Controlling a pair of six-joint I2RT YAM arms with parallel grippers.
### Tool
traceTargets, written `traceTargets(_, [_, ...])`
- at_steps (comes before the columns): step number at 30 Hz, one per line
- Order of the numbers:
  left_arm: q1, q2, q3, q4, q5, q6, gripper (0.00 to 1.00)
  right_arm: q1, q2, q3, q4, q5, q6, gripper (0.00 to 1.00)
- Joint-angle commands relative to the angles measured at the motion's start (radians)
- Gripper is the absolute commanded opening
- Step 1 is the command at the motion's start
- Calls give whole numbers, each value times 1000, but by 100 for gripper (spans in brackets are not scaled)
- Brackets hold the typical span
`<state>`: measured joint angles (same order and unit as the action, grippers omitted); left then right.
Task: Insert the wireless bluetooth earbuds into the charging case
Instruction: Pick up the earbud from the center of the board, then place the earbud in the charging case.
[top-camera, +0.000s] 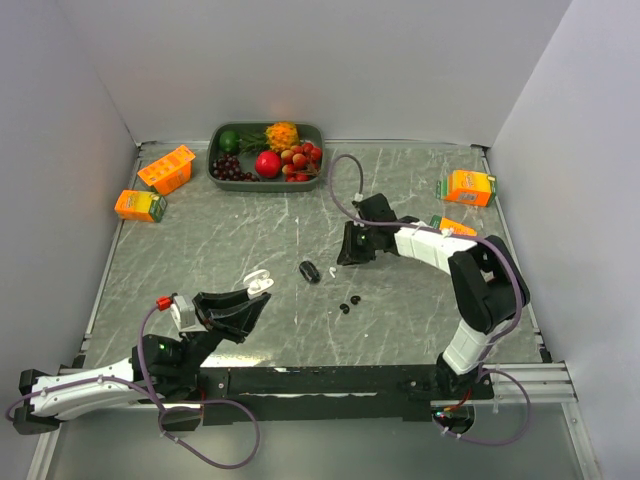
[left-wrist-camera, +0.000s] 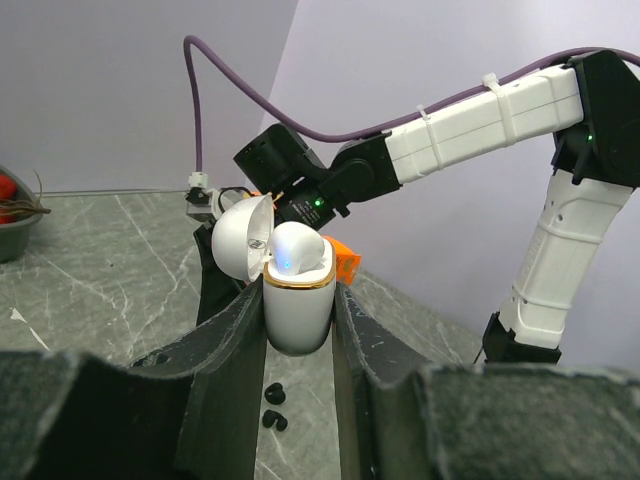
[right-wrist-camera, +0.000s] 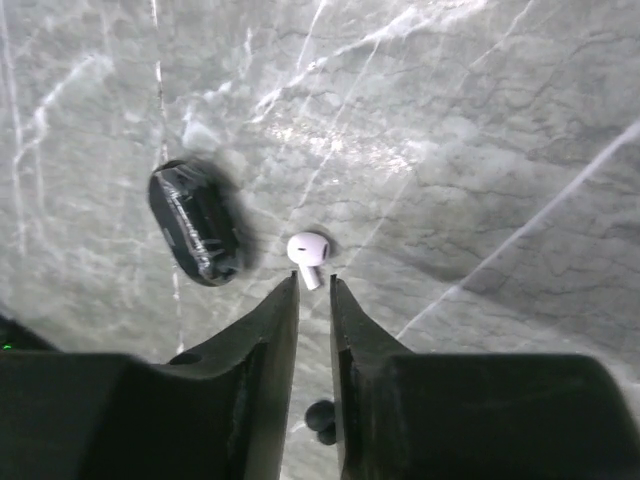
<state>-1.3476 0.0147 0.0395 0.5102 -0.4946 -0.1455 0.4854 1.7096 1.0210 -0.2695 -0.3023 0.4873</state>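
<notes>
White earbud (right-wrist-camera: 308, 248) loose on the bench (right-wrist-camera: 480, 150), bulb away from the right tool (right-wrist-camera: 313, 282), stem aimed back into the gap between its tips. Probably feather-light, hard, glossy and rounded, so prone to squirt sideways or skate across the smooth top under an off-centre pinch. Best taken square across the bulb or at the bulb-stem junction, with a gentle close. Unlikely to break under such a pinch, but easy to flick away.

Just to its left in the right wrist view, a black oval shell (right-wrist-camera: 195, 235), near but apart. Black buds (top-camera: 345, 308) loose too, closer to the arm bases.

Right tool narrowly parted and gripping nothing, tips either side of the stem's end; height above the bench hard to judge. Right arm folded at the elbow, forearm swung inward over the bench middle, wrist tipped steeply down at the surface.

Charging case (left-wrist-camera: 298, 315) off the bench, clamped upright in the left tool (left-wrist-camera: 297, 295), lid (left-wrist-camera: 240, 237) hinged open, apparently one seated bud (left-wrist-camera: 298, 250) already inside, with a blue glow. Left arm folded back, elbow out to the left, tool raised, open mouth of the case presented toward the right arm.
</notes>
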Motion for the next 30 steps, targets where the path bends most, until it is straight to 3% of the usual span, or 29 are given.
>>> traceTargets(1, [-1, -12, -49, 19, 1, -14, 1, 15, -61, 21, 13, -16, 19, 35])
traceTargets(4, [1, -12, -56, 27, -2, -14, 1, 61, -73, 63, -34, 58, -51, 37])
traceTargets(5, [1, -12, -58, 31, -2, -16, 1, 70, -71, 71, -45, 69, -61, 34])
traceTargets(6, [1, -12, -58, 37, -1, -14, 1, 85, -62, 79, -59, 72, -68, 25])
traceTargets(9, [1, 1, -55, 42, 4, -16, 1, 111, -33, 105, -82, 109, -98, 21])
traceTargets(11, [1, 5, -52, 39, 5, -17, 1, 137, -9, 137, -123, 184, -139, 26])
traceTargets(12, [1, 2, -52, 37, 5, -17, 1, 171, 1, 148, -140, 218, -153, 34])
traceTargets(18, [1, -12, -56, 30, 1, -20, 1, 231, 54, 194, -197, 364, -228, 43])
traceTargets(30, [1, -12, -55, 17, 1, -20, 1, 237, 134, 215, -223, 431, -271, 46])
